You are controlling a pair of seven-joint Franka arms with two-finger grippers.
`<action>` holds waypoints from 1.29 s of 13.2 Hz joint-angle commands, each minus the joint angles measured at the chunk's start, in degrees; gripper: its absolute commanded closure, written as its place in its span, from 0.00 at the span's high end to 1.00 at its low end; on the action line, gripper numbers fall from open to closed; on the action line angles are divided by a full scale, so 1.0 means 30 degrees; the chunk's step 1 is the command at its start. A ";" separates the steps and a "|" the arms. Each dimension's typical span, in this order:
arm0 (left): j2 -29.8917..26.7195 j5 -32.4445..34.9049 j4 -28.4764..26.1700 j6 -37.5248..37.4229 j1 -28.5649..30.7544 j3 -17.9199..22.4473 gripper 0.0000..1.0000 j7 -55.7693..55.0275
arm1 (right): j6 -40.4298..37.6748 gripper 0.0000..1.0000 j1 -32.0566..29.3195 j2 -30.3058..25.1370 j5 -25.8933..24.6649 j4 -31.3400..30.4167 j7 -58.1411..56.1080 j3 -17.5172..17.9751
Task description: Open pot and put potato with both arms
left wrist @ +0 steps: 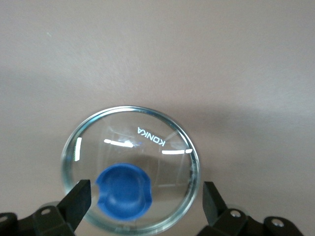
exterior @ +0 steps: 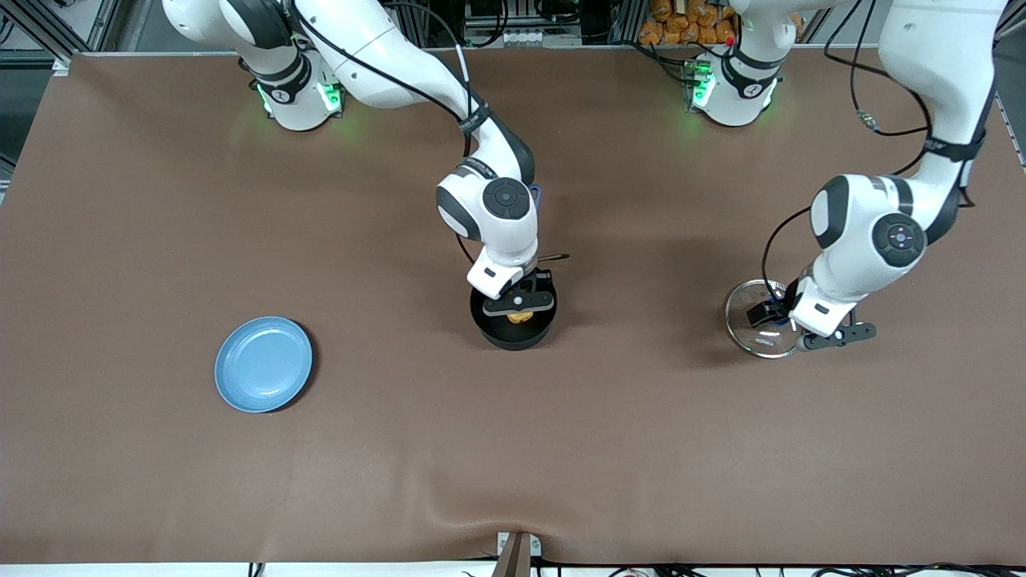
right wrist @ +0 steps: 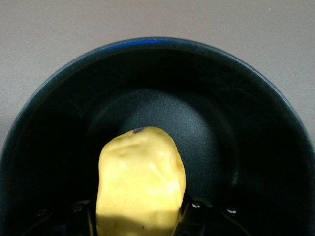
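Right wrist view shows the right gripper (right wrist: 140,216) clamped on the potato (right wrist: 141,179), its 2 fingers pressed to the sides of the lower end, and the potato's long axis runs out from the gripper over the pot's black floor. That potato hangs inside the open pot (exterior: 515,330), whose blue handle pokes out toward the robot bases. Bent steeply down from its base, the right arm (exterior: 417,72) reaches over the pot. Toward the left arm's end of the table from the pot, the left gripper (left wrist: 146,201) stands spread wide, its fingers clear of the blue knob (left wrist: 123,191) on the glass lid (left wrist: 130,169), which lies flat on the table (exterior: 513,449).
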 commanded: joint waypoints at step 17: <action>-0.5152 -0.0841 0.9879 -1.4457 0.0205 -0.1619 1.00 0.0579 | -0.3583 0.72 -0.1040 -0.2585 0.0282 0.1115 -0.0135 -0.0054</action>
